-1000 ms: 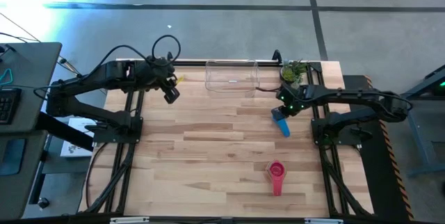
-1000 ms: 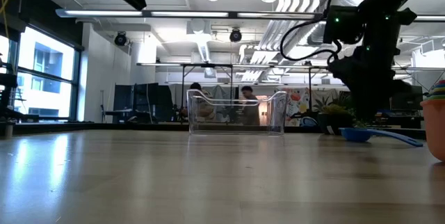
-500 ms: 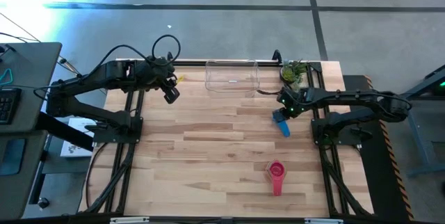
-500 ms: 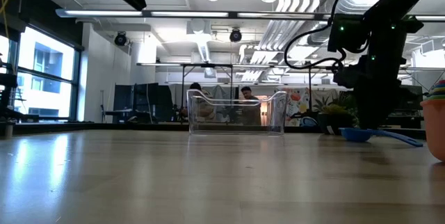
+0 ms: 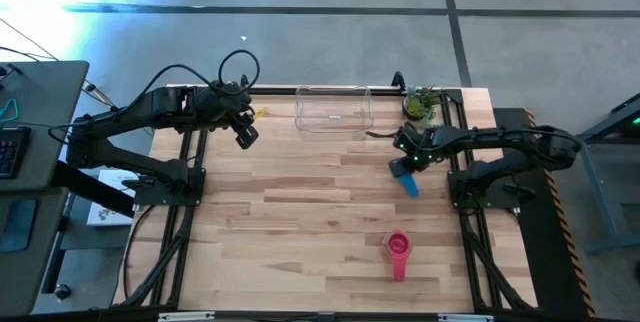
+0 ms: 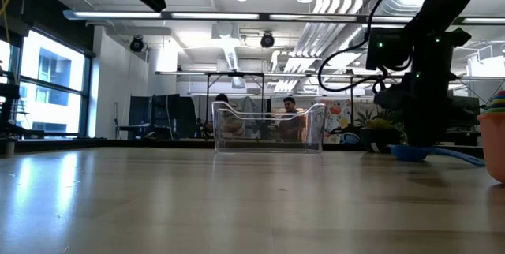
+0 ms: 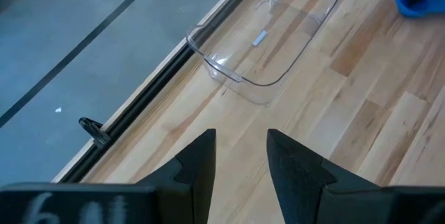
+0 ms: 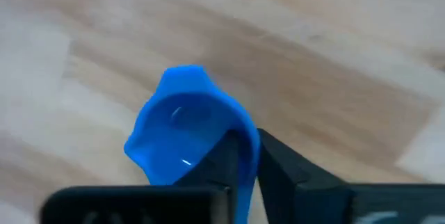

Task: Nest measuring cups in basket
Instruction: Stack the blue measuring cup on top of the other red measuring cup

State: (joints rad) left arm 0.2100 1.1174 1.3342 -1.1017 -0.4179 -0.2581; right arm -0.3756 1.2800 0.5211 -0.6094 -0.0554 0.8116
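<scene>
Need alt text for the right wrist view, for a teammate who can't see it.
The right gripper pinches the rim of the blue measuring cup, one of its fingers inside the bowl and one outside. The cup sits over the light wooden table.

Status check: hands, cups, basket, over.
Right hand pinching blue cup rim, on the table by the plant. Left hand open, idle near empty basket. Pink cup stack waiting. Path clear.
</scene>
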